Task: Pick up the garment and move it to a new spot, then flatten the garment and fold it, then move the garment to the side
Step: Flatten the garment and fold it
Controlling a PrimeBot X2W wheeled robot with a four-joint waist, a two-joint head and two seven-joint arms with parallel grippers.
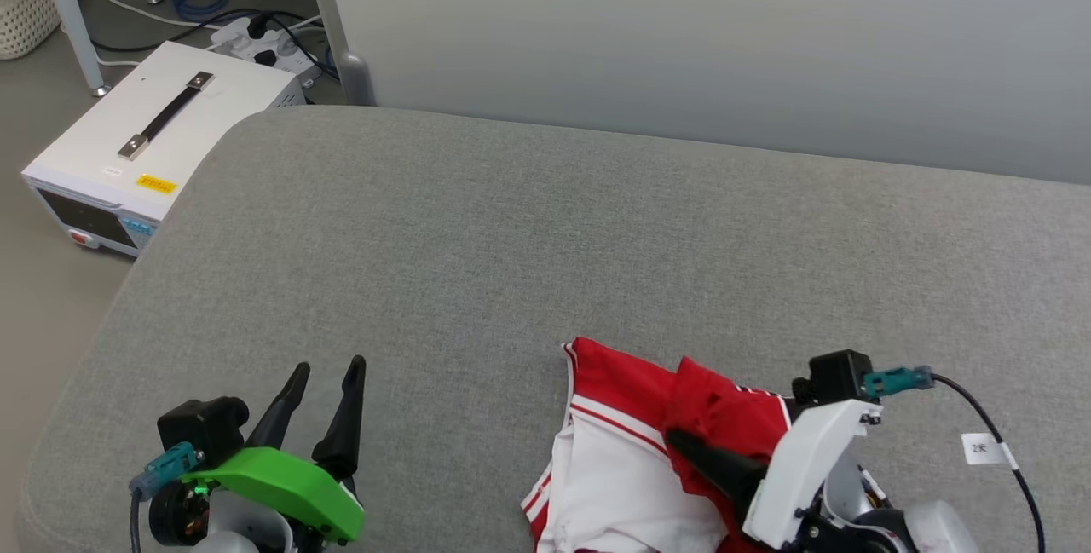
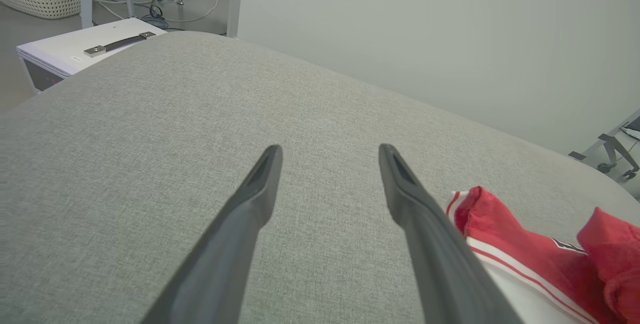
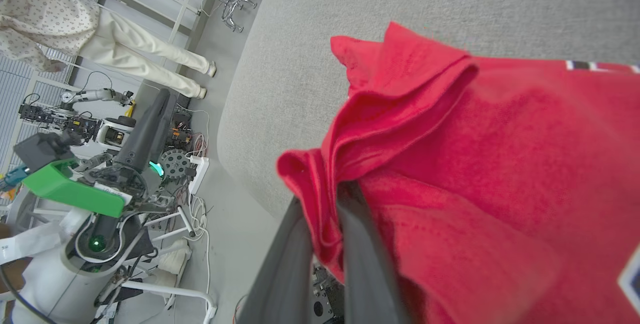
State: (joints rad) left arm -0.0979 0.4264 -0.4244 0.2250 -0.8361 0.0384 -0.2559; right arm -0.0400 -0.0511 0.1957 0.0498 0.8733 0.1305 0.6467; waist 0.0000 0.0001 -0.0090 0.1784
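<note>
Your right gripper [image 3: 327,199] pinches the red shirt [image 3: 475,164] — lay the held fold over the rest and let go; left gripper [image 2: 330,149] spread wide.

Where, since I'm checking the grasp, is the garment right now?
In the head view the garment lies bunched at the lower right of the grey cushion, a red fold pinched in the right hand.
</note>
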